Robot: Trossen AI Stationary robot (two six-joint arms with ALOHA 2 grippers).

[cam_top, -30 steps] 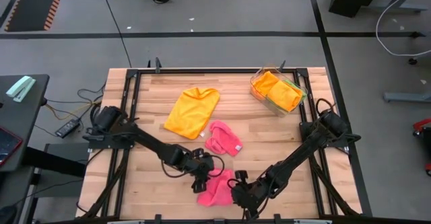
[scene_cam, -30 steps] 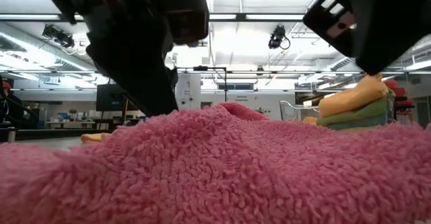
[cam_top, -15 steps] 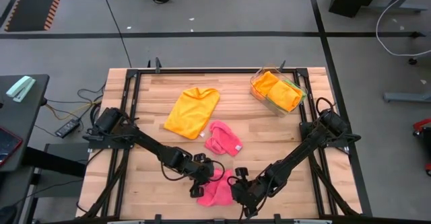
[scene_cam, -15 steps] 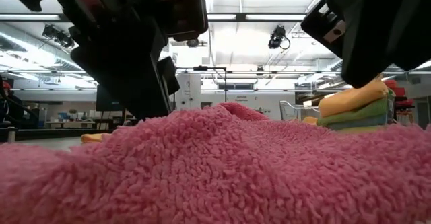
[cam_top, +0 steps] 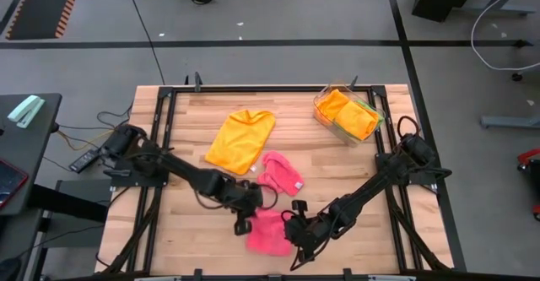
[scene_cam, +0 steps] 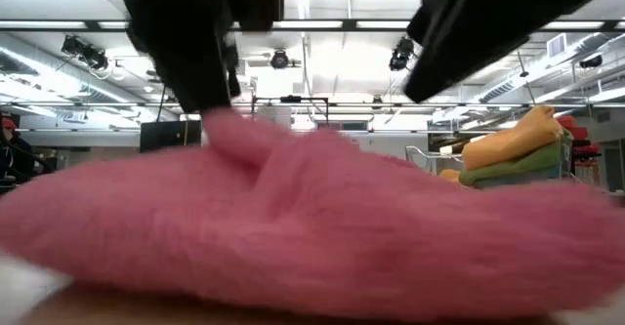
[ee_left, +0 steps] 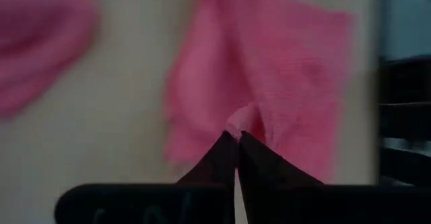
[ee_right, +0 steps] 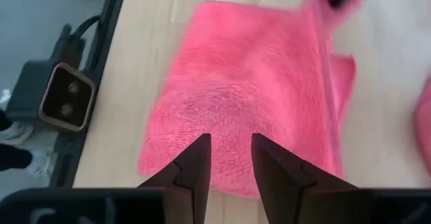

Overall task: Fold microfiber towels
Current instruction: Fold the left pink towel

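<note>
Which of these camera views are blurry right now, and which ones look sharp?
Low view: the pink towel fills the lower half of the frame, smeared and out of focus. Left wrist view: soft throughout, the left hand shut on a pinch of that towel. High view: sharp. Right wrist view: mostly sharp, with the right hand over the towel.

Pink towel (cam_top: 268, 233) crumpled, perhaps half-folded.
</note>
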